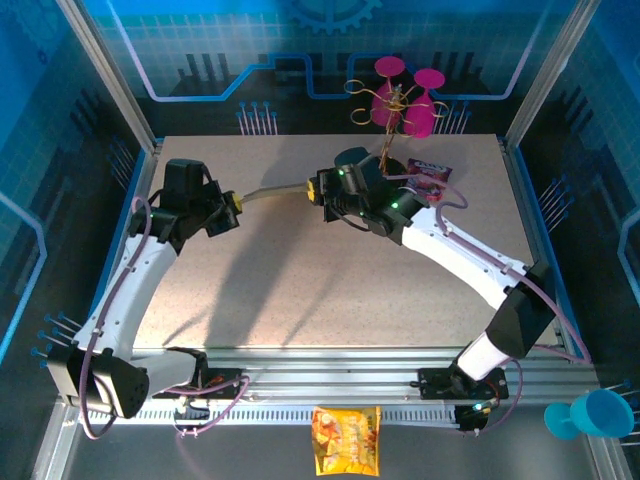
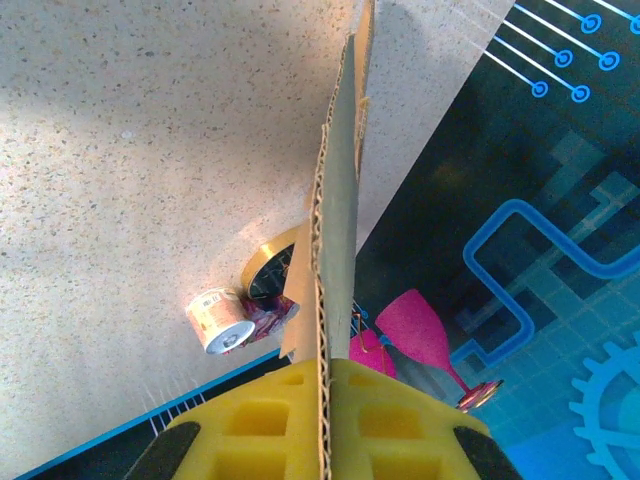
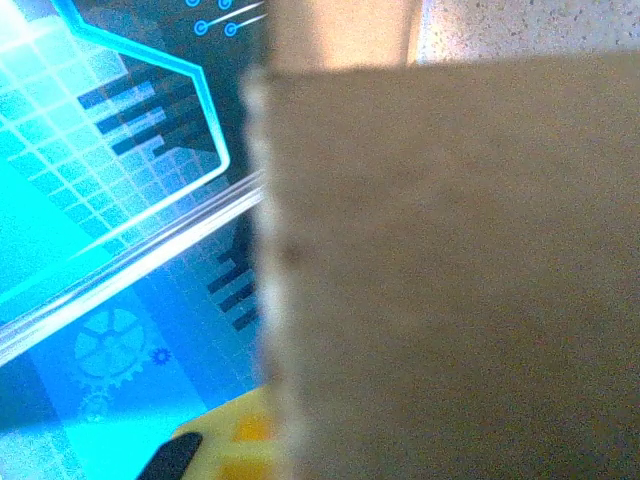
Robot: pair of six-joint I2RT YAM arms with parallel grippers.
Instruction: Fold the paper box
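both left tool (image 1: pixel 232 208) and right tool (image 1: pixel 312 188) clamp paper box (image 1: pixel 272 192); left wrist catches tin (image 2: pixel 220 320).

This is a robotics lab cell. A left arm (image 1: pixel 135 275) and a right arm (image 1: pixel 470 262), both white and black, are bolted to a slotted aluminium rail (image 1: pixel 330 385) at the near edge of a speckled desk (image 1: pixel 300 290). Purple cables (image 1: pixel 515 392) loop from their bases. Aluminium posts (image 1: pixel 110 70) frame the desk and carry blue wall panels (image 1: pixel 300 50) printed with circuit traces and gears. The oddments fit no household room: a paper box (image 1: pixel 275 192), pink plastic goblets (image 1: pixel 415 105), a teal plastic cup (image 1: pixel 600 412) and a snack bag (image 1: pixel 346 440).
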